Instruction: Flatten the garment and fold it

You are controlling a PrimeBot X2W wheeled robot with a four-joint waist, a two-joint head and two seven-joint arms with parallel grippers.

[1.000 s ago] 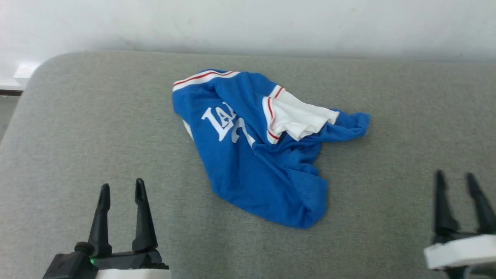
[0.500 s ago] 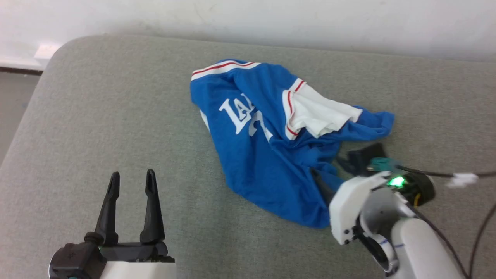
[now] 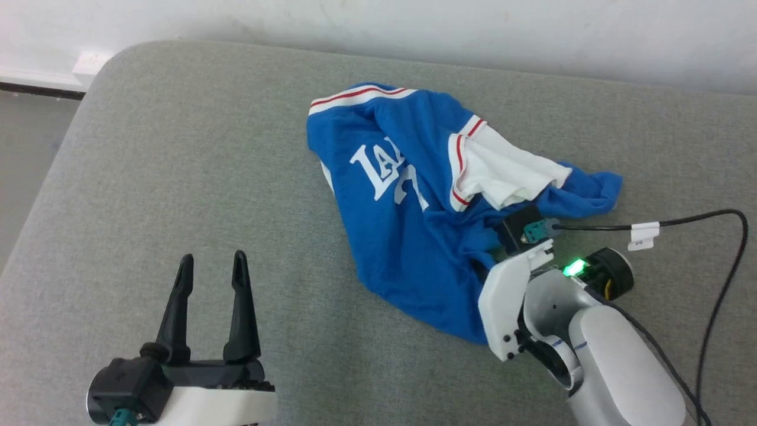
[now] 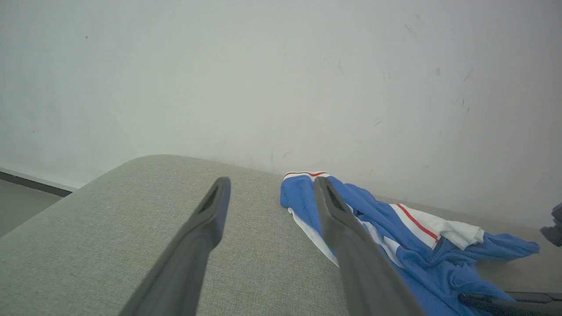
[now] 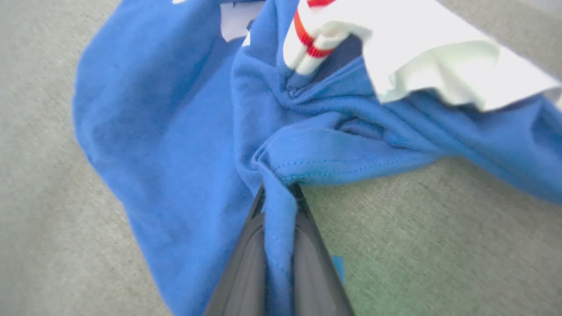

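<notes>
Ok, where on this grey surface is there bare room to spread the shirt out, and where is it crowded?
Bare grey surface lies left of the garment, between it and the left gripper, and in the strip along the wall. The right side is crowded: the right gripper pinches the garment's hem and a black cable loops there.

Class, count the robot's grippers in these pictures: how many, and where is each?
2. The left gripper stands open at lower left over the grey cushion; the right gripper is shut on a blue edge of the garment.
</notes>
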